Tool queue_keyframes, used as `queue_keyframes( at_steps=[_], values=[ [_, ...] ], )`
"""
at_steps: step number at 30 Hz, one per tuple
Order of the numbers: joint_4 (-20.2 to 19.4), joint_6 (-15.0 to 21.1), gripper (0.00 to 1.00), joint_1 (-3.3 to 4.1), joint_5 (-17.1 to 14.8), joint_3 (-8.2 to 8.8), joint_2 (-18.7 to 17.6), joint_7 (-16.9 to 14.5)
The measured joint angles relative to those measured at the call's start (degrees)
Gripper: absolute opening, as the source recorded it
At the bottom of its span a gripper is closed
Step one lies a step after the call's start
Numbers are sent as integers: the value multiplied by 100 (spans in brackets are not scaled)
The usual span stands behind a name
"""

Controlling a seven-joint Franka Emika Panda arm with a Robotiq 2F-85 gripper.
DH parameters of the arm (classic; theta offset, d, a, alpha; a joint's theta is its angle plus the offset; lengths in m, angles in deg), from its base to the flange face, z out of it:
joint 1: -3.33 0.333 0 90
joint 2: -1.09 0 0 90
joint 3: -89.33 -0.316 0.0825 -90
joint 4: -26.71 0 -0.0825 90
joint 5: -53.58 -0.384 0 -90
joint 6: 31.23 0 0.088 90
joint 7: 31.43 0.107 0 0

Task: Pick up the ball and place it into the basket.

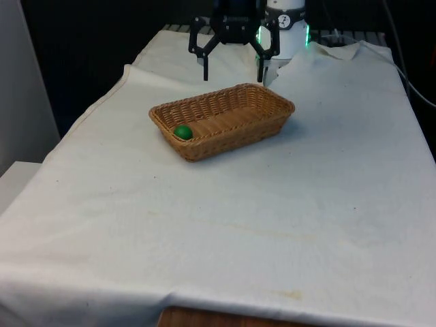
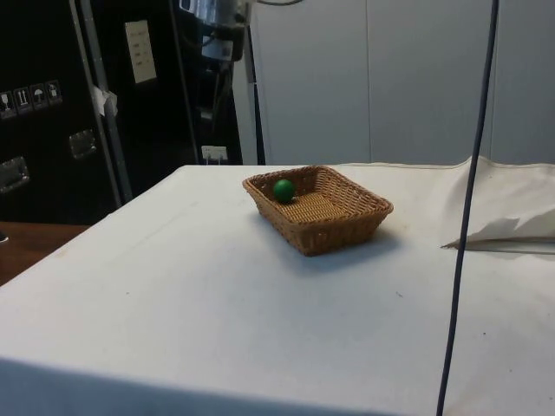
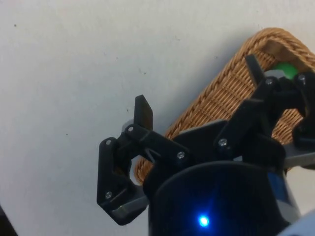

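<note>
The ball, a small green one, is already sitting inside the basket, so you are looking at it resting on the woven floor at the end of the basket that lies toward the front view's left, tucked close against the end wall. In the side view you are seeing the ball at the basket's far corner, below the rim, and it is probably touching the wall there, though the weave is making that hard to confirm. The basket is a shallow rectangular wicker one, standing flat on the white cloth of the tabletop, roughly in the middle of the far half. Your gripper is hanging above and just in front of the basket's near rim, with its fingers spread wide apart and nothing between them. In the wrist view the gripper is showing the same wide spread, with the basket beneath it and a sliver of the green ball peeking past one finger.
</note>
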Motion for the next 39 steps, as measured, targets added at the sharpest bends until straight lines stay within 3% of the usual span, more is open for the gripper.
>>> queue_keyframes(
  at_steps=[19,39],
  values=[
    [309,-401,100,11,831,-539,34,1003],
    [298,-642,100,6,814,-579,46,1667]
  ],
)
